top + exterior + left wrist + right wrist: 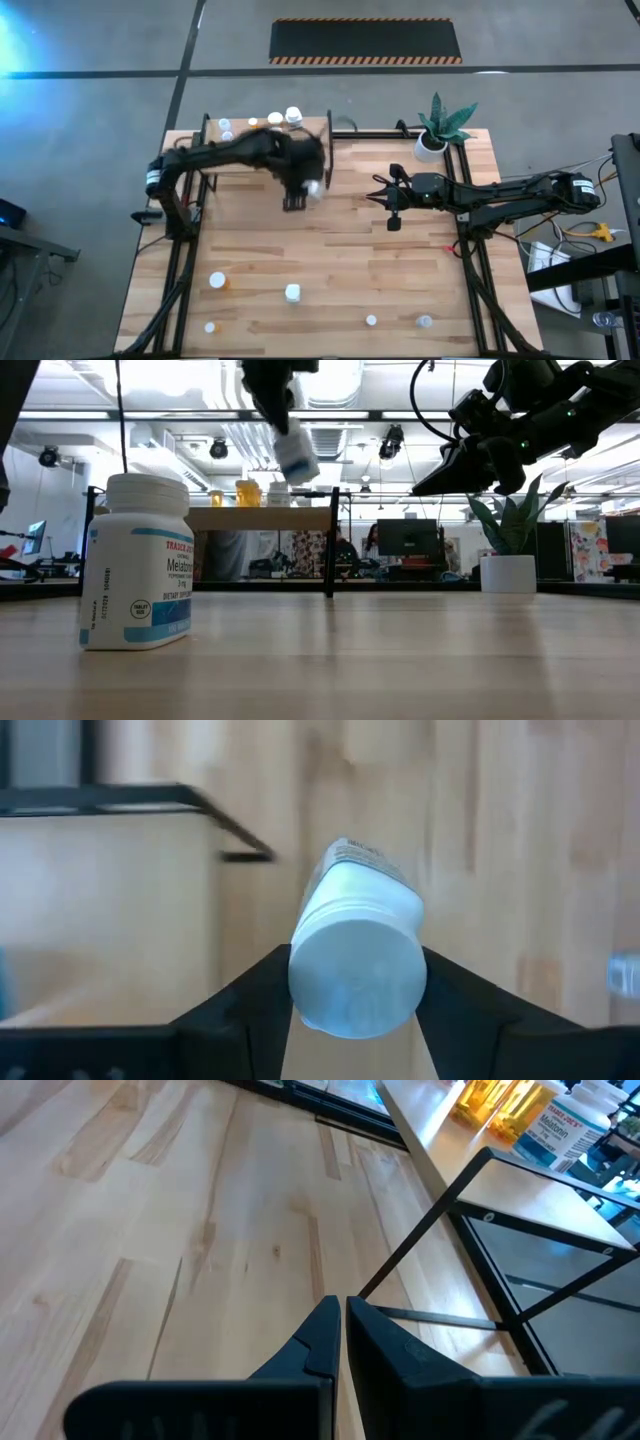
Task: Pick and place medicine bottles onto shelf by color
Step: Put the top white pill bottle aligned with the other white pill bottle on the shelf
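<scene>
So I had the left gripper clamped on a white bottle, its fingers squeezing the body just under the cap so the cap faced the wrist camera. I kept it lifted clear of the surface, just by the right end of the shelf, my guess being that this one belonged with the bottles already up there. A few white caps sat along the shelf's far edge, with orange ones beside them. The right gripper hung parked mid-surface, fingers shut on nothing. More bottles waited along the near edge. The big one nearest the low camera read "Trader Joe's" and "Melatonin"; print on the held bottle was too blurred to read.
</scene>
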Available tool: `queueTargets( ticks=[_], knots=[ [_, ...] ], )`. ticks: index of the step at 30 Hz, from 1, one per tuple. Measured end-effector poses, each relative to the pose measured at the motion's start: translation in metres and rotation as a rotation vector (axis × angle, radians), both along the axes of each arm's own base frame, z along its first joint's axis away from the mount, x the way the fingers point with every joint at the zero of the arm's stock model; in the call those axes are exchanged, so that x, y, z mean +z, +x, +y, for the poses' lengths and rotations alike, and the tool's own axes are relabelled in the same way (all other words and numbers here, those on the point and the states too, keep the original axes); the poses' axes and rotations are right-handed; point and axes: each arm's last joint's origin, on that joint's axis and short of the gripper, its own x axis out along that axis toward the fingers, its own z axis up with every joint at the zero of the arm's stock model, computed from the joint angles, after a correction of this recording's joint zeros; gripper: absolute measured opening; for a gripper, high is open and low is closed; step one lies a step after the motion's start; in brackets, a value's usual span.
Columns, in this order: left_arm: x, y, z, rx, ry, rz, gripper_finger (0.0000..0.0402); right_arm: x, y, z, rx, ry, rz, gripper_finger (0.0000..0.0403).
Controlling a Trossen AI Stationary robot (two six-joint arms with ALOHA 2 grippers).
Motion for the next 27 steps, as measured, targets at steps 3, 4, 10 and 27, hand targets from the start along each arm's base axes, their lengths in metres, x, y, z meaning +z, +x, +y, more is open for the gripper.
queueTargets(
  ticks=[3,4,10,27],
  knots=[
    [0.019,-0.008,0.017,0.063,0.005,-0.044,0.0165,0.0,0.0,0.0,0.0,0.0,0.0,0.0013],
    [0.023,-0.011,0.023,0.081,0.007,-0.052,0.0165,0.0,0.0,0.0,0.001,0.001,-0.001,0.0013],
    [0.033,-0.016,0.055,0.174,0.003,-0.017,0.0165,0.0,0.0,0.0,0.004,0.002,-0.002,0.0013],
    [0.007,-0.006,0.129,0.281,-0.007,0.122,0.0166,0.0,0.0,0.0,0.006,0.002,-0.001,0.0013]
  ],
)
